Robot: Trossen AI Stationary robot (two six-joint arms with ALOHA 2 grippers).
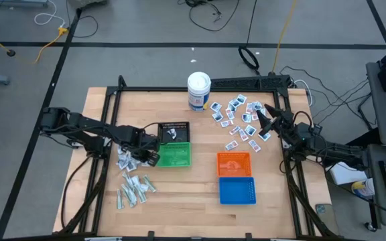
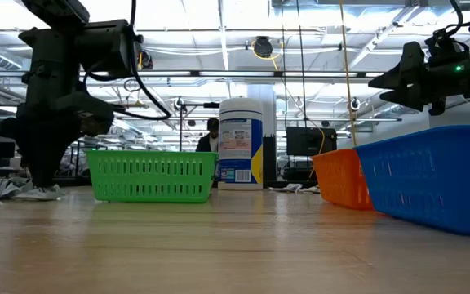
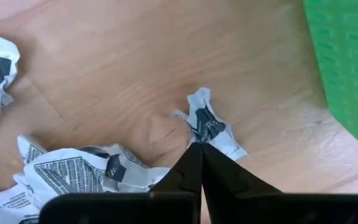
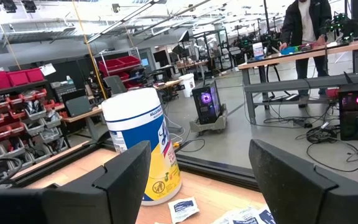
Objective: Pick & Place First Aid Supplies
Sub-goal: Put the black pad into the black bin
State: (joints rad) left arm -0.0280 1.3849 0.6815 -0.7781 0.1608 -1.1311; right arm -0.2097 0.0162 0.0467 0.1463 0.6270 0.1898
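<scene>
The main risk is a thin or failed grip. The left claw [image 3: 201,152] has its two dark fingers pressed fully together, tips meeting at a point on the edge of one crumpled white packet [image 3: 209,124] with dark print. Only a corner appears caught, so the packet could slip free on lifting, or the tips may have closed on nothing but the wooden tabletop [image 3: 135,68]. A second risk: more crumpled packets [image 3: 73,171] lie just beside the claw on the side away from the green basket [image 3: 347,68], and one could be dragged along. The basket wall stands near the claw on the other side, so a low sideways carry could knock it.

From above, the left claw [image 1: 151,156] sits low at the tabletop, touching the packet heap, with the green basket [image 1: 175,155] just beside it and the black basket [image 1: 173,132] just beyond. Pale narrow strips [image 1: 133,191] lie nearby, towards the robot.

The right claw [image 1: 265,120] hangs with its fingers spread wide, holding nothing, over the scattered white-and-blue square packets [image 1: 236,117]. The white canister [image 4: 143,149] stands ahead of it, and the orange basket [image 1: 234,163] and blue basket [image 1: 236,190] lie further off.
</scene>
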